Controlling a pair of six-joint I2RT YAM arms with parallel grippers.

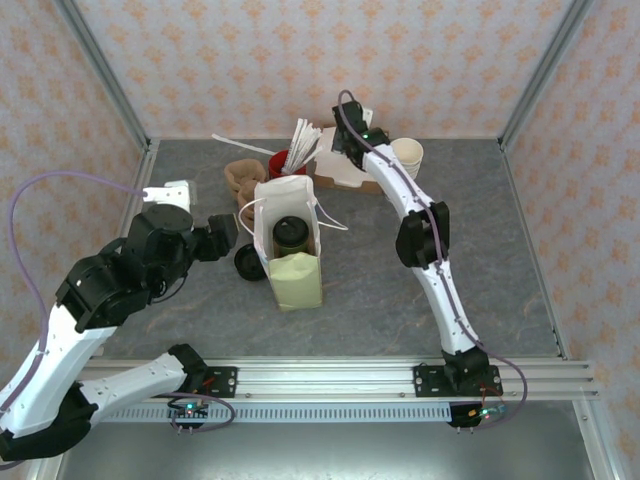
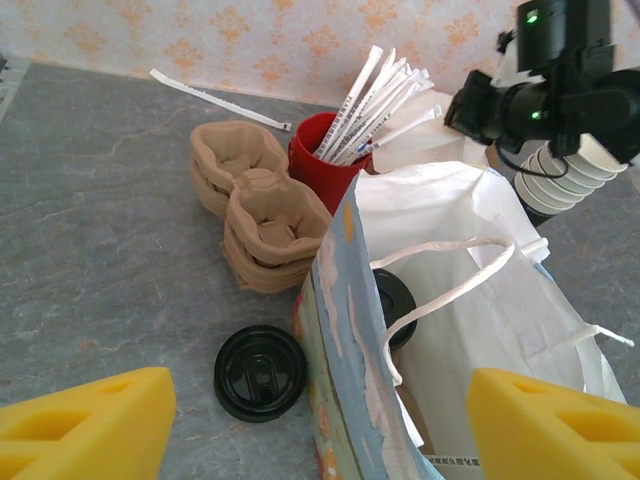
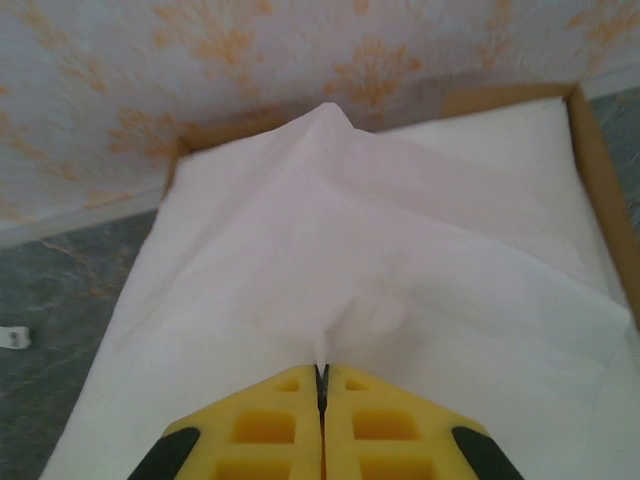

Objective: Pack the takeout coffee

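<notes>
At table centre, takeout coffee (image 1: 290, 234) stands lidded inside the bag (image 1: 294, 282). Right gripper (image 3: 322, 385), 1 o'clock of bag, pinched together on a napkin (image 3: 330, 230) from the cardboard box (image 3: 600, 170), probably to add it. Left gripper (image 1: 225, 237), 9 o'clock, jaws apart, idling high beside the bag.

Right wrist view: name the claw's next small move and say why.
Probably lift the right claw straight up a little: it is shut on a peaked fold of the top white napkin in the cardboard box, so a lift should peel it free.
</notes>
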